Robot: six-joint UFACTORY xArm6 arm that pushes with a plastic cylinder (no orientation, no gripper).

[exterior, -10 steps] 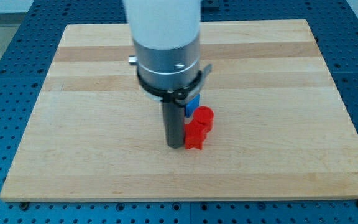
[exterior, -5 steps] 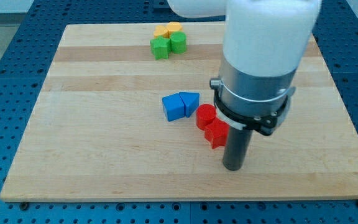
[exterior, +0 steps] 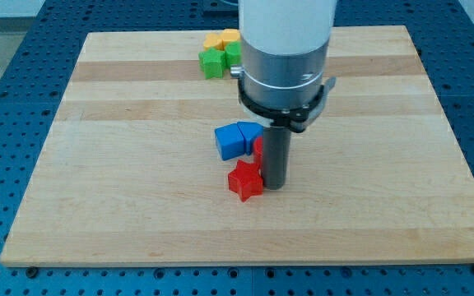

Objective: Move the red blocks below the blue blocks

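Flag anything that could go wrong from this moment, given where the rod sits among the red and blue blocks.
1. My tip is right beside the red star block; pushing on could slide it leftward past the blue blocks instead of below them.
2. The rod hides most of the second red block, which sits close against the blue blocks, so a push could disturb them.

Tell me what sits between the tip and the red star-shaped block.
Nothing. In the camera view, my tip stands right against the view's right side of the red star-shaped block, with no visible board between them. The red cylinder is mostly hidden behind the rod.
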